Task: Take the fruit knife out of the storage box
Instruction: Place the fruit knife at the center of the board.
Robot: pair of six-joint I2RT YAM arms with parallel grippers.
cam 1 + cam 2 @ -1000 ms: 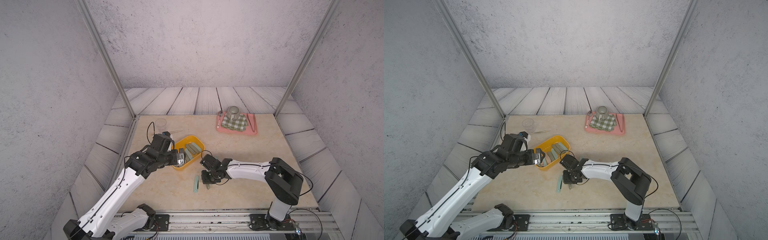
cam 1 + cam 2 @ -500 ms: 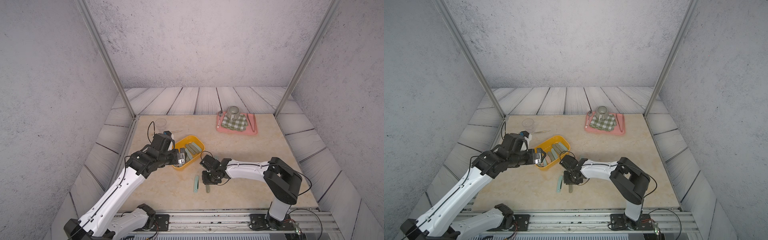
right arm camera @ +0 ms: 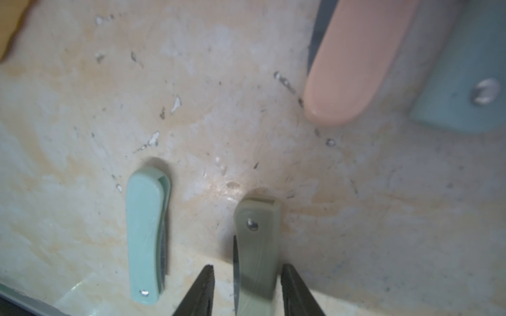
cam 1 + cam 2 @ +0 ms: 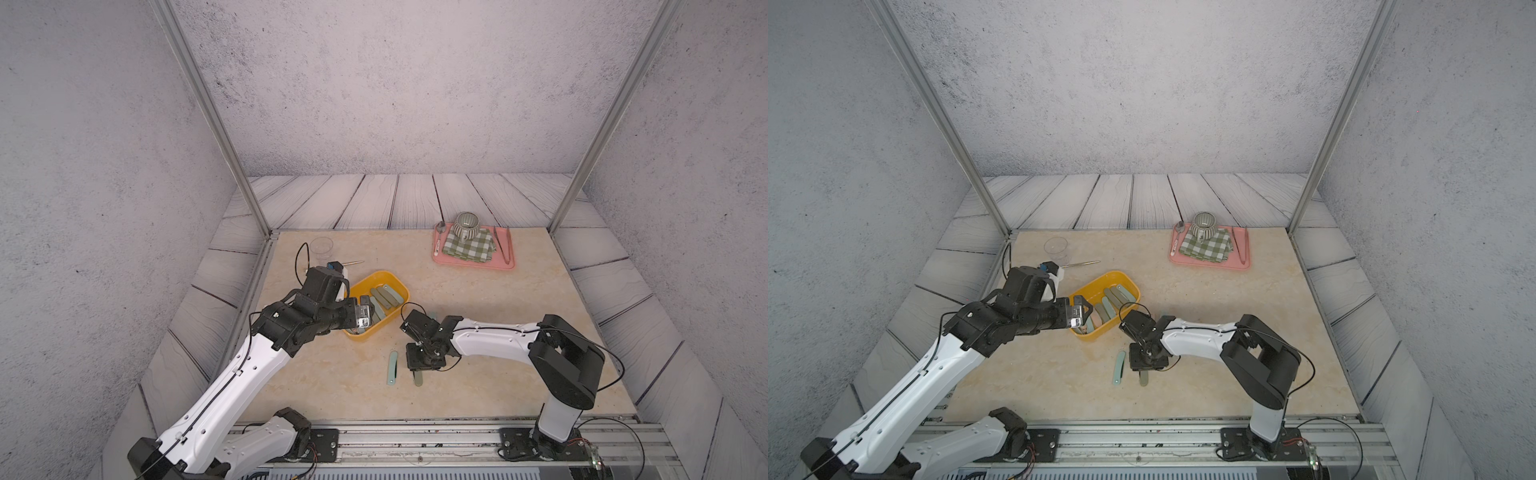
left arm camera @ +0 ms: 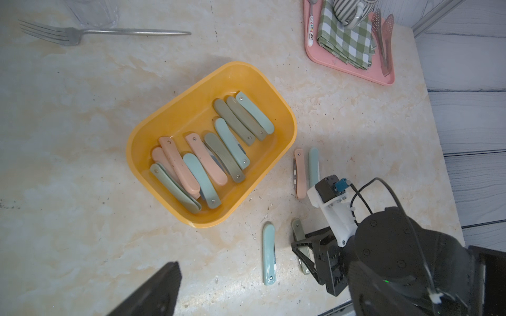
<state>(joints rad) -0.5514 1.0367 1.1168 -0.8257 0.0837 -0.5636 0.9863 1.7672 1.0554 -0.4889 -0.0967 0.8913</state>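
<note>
Olive-green plastic folded fruit knife [image 3: 257, 246] lies on the marble tabletop [image 5: 82, 164] just outside the yellow-orange plastic storage box [image 5: 178, 115]. The right gripper [image 3: 247, 269] straddles it, jaws narrowly parted, gripping nothing. Over the box the left gripper [image 4: 365, 314] hangs wide open above more pastel folded knives [image 5: 208, 158]. Light, stiff, probably slick: pinch across the handle's middle, off the blade edge.

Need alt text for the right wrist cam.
The right claw straddles a grey-green folded fruit knife lying on the marble table, its fingers spread on either side. A mint-green folded knife lies parallel alongside; a pink knife and a teal knife lie farther ahead, blurred.
</note>
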